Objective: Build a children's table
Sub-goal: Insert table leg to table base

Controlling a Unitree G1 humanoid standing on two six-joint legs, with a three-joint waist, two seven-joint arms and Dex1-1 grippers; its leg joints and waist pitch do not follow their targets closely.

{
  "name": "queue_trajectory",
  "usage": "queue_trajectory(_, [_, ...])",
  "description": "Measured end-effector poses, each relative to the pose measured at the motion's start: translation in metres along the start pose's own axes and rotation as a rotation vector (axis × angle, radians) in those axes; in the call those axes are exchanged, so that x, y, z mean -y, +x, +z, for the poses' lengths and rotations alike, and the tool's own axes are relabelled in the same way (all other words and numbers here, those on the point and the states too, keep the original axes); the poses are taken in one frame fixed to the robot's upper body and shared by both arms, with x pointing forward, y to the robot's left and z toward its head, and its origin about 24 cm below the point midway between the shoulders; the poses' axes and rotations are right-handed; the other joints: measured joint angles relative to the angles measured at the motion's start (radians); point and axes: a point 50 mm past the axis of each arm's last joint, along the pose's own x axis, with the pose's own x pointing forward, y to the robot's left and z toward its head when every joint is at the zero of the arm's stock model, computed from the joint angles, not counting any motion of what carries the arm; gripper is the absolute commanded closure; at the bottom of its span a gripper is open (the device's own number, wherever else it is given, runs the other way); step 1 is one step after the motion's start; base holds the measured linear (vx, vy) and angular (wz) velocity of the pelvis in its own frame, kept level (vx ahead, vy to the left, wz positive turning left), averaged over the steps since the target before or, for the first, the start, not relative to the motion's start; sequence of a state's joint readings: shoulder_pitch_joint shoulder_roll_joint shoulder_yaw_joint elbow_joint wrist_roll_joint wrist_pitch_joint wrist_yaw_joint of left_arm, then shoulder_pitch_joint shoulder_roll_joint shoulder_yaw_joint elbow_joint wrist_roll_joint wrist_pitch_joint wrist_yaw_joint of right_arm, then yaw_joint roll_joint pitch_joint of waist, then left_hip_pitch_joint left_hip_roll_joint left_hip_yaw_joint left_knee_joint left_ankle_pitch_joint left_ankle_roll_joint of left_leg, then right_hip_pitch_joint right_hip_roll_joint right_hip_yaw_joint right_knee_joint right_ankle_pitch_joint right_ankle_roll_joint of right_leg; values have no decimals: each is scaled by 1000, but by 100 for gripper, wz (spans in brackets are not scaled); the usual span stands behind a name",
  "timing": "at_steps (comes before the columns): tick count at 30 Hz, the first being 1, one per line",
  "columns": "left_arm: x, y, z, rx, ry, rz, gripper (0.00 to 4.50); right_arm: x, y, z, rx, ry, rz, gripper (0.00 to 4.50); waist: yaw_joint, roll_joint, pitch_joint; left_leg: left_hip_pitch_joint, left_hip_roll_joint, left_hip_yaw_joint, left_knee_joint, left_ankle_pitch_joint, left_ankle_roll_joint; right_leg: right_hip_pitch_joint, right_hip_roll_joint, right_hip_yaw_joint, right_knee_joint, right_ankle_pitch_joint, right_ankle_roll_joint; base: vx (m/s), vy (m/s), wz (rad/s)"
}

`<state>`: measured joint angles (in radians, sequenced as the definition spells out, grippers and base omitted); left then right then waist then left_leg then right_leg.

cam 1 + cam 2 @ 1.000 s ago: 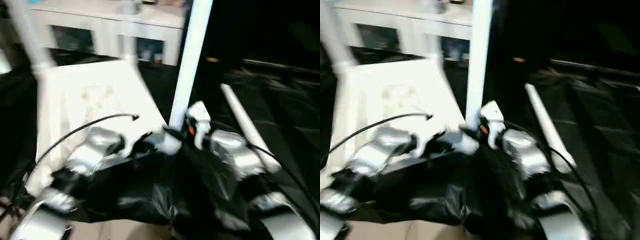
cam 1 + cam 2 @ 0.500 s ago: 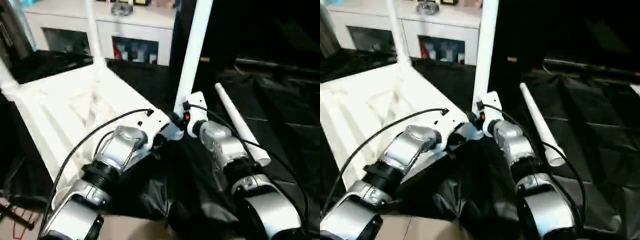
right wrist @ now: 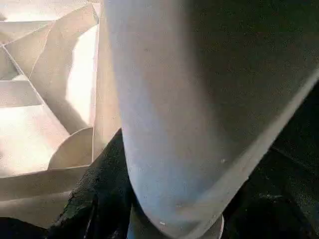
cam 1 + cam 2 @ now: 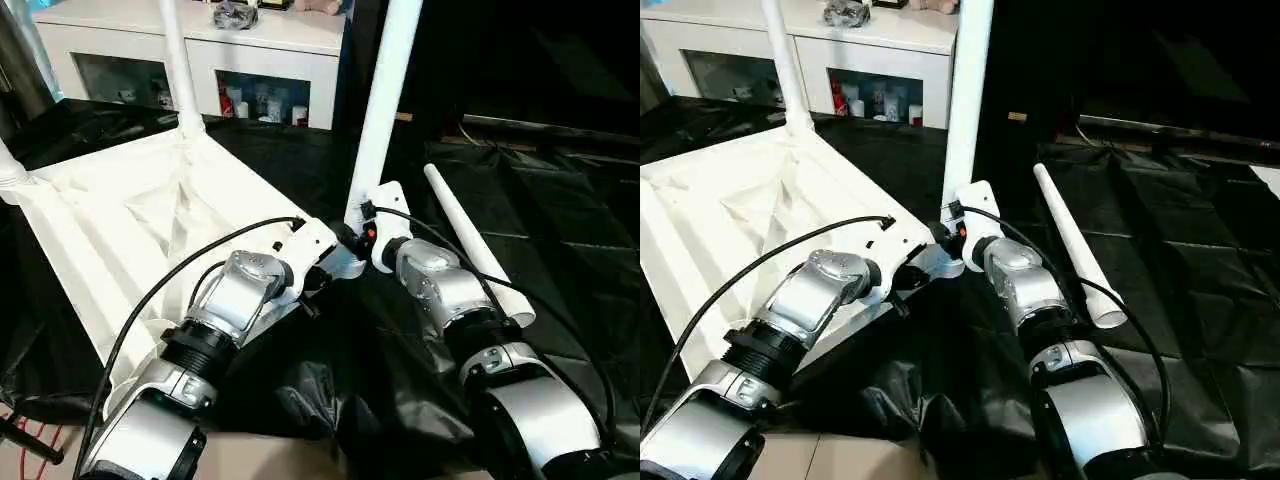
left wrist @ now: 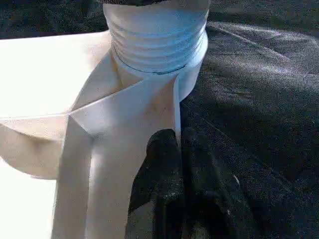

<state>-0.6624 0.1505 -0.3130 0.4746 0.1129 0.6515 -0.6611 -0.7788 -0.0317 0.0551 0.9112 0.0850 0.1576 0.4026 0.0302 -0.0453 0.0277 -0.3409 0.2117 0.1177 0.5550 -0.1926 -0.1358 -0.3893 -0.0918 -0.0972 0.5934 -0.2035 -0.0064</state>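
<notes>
My right end effector [image 4: 952,232] is at the foot of the upright long white tubular plastic leg [image 4: 385,105], where that leg meets the near corner socket of the large white plastic rectangular tabletop [image 4: 120,225]. In the right wrist view the leg [image 3: 199,99] sits close between dark fingers [image 3: 99,199], so I read it as pinching the leg near its base. My left end effector [image 4: 335,262] is at the same corner from the other side; in the left wrist view a black finger [image 5: 164,164] lies against the white rib just below the threaded socket collar [image 5: 157,40], but I cannot tell how far its fingers are spread or whether they clamp anything.

Both silver forearms reach forward and converge at that corner: the left forearm [image 4: 230,305] slants up from the lower left with a black cable arching over it, the right forearm [image 4: 1025,285] comes from the lower right.

The tabletop lies upside down, ribbed underside up, on black plastic sheeting [image 4: 1180,260]. A second white leg [image 4: 178,65] stands upright at the far corner (a third shows at the left edge [image 4: 8,170]). One loose white tubular leg [image 4: 1075,245] lies flat on the sheeting just beside my right forearm. Behind stands a white glass-door cabinet [image 4: 265,60].
</notes>
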Motion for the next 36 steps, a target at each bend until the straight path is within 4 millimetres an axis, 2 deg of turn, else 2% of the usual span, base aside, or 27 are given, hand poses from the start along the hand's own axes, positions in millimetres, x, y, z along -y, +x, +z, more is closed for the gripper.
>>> queue_trajectory(3, [0,-1,2,8,7,-8,450,1,0,-6,-23,13,-4,178,2,0,1,-3,0,1,0,0,0,-2,0,1,-1,0,0,0,0,0])
queue_trajectory(5, [-1,-2,2,10,11,-8,450,1,0,-5,-21,12,1,148,2,-1,1,-7,1,1,0,0,0,-5,0,1,0,0,0,0,0,0])
queue_trajectory(9, [-2,-5,2,26,54,-29,450,1,0,-9,-33,22,11,116,5,0,1,-10,2,3,0,0,0,-9,0,2,1,13,-1,0,0,0])
queue_trajectory(12, [-2,-9,2,45,79,-44,450,1,-2,-18,-57,39,35,95,7,4,5,-14,7,8,0,0,0,-14,1,1,2,23,0,0,0,0])
queue_trajectory(16, [-5,-13,2,59,106,-53,450,2,-4,-14,-48,23,83,60,11,12,10,-14,15,15,0,4,-1,-15,5,1,2,26,-5,0,0,0])
queue_trajectory(19, [-6,-16,2,73,133,-78,450,4,-9,-11,-38,-7,137,60,15,18,14,-14,16,23,0,6,1,-15,4,3,1,24,-5,0,0,0])
queue_trajectory(24, [-9,-23,-2,92,178,-133,450,10,-23,-11,-41,-53,241,60,29,22,17,-14,16,29,3,11,8,-16,1,5,1,22,-6,0,0,0])
queue_trajectory(32, [-11,-35,-15,123,256,-243,450,14,-47,-9,-54,-191,405,60,40,23,17,-14,16,31,6,11,9,-17,0,6,2,20,-6,0,0,0])
queue_trajectory(36, [-9,-43,-23,129,287,-327,450,11,-61,-15,-86,-235,489,60,52,23,17,-13,16,32,6,11,9,-16,0,6,3,20,-6,0,0,0])
